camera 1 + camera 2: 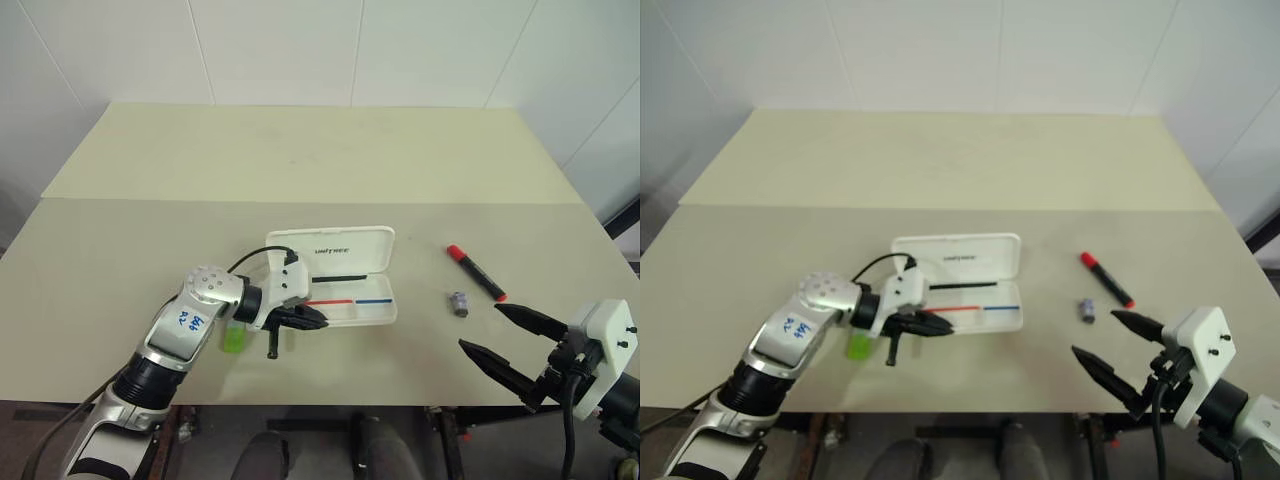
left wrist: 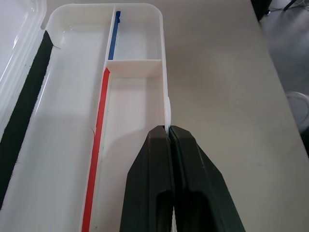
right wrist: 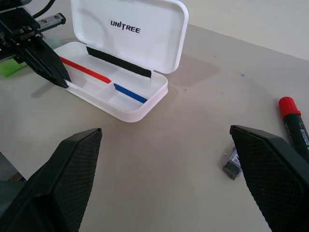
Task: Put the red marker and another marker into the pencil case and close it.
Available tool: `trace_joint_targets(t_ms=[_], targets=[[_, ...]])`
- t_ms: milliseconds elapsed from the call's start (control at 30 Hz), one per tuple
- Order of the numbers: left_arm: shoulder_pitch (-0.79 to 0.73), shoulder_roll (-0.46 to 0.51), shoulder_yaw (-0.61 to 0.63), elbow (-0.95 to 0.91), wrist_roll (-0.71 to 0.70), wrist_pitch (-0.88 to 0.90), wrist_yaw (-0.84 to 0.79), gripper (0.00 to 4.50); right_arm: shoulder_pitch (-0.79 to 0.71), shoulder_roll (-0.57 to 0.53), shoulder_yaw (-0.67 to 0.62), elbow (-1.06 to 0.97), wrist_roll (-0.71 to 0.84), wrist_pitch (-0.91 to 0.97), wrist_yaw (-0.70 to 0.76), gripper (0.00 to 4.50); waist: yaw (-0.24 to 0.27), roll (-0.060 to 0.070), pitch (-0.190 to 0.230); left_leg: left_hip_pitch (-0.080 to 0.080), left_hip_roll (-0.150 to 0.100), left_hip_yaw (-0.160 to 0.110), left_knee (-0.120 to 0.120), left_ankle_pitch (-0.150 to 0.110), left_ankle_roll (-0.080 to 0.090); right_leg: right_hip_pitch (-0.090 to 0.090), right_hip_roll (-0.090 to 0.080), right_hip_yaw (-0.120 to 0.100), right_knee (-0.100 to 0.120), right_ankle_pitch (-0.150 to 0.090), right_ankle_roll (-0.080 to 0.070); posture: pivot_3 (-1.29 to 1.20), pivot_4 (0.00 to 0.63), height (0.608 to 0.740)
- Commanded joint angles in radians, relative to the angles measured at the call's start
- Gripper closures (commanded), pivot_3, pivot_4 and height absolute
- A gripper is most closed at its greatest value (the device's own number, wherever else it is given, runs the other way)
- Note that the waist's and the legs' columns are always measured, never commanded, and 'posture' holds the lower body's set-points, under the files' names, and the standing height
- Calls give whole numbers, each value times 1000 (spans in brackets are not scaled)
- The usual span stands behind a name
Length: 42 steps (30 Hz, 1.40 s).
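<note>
The pencil case (image 1: 392,312) lies open mid-table, its lid (image 3: 130,34) folded back and its tray showing a red and a blue stripe. My left gripper (image 1: 318,318) is shut, its tips at the latch tab on the tray's front rim (image 2: 167,108), with that rim between them. The pale green highlighter (image 1: 234,340) lies just below that wrist, partly hidden by it. To the right of the case lies the red marker (image 1: 476,272), black-barrelled with a red cap. My right gripper (image 1: 480,327) hangs open near the table's front right edge, short of the marker and holding nothing.
A small grey lump (image 1: 458,302) sits between the case and the red marker. A seam (image 1: 300,201) crosses the beige table behind the case. The table's front edge runs just under both arms.
</note>
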State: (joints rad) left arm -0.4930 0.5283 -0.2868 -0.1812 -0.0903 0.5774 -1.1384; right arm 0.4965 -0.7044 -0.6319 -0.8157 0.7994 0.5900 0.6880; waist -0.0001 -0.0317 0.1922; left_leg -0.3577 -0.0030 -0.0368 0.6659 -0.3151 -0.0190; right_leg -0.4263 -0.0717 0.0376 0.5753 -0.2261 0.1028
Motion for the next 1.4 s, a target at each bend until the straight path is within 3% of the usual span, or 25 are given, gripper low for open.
trace_joint_targets(t_ms=[33, 600, 767, 1100, 1400], targets=[[7, 13, -14, 0, 5, -48, 25, 4476, 9, -8, -1, -5, -1, -9, 13, 0, 0, 0, 0, 0, 0, 0, 0, 0, 0, 0, 0, 0, 0, 0, 0, 0, 150, 740], [20, 3, -33, 6, -11, -100, 53, 4476, 5, -8, 7, 9, -24, -14, 16, 0, 0, 0, 0, 0, 0, 0, 0, 0, 0, 0, 0, 0, 0, 0, 0, 0, 150, 740], [25, 6, -35, -5, -16, -95, 57, 3339, -2, -10, 10, 13, -28, -14, 20, 0, 0, 0, 0, 0, 0, 0, 0, 0, 0, 0, 0, 0, 0, 0, 0, 0, 150, 740], [23, 20, -23, -46, -45, -77, 48, 7, -20, -12, 23, 28, -38, -16, 20, 0, 0, 0, 0, 0, 0, 0, 0, 0, 0, 0, 0, 0, 0, 0, 0, 0, 150, 740], [-1, 30, -5, -123, -114, 11, 57, 7, -27, -9, 30, 32, -46, -16, 20, 0, 0, 0, 0, 0, 0, 0, -1, 0, 0, 0, 0, 0, -1, -1, 0, 0, 150, 740]])
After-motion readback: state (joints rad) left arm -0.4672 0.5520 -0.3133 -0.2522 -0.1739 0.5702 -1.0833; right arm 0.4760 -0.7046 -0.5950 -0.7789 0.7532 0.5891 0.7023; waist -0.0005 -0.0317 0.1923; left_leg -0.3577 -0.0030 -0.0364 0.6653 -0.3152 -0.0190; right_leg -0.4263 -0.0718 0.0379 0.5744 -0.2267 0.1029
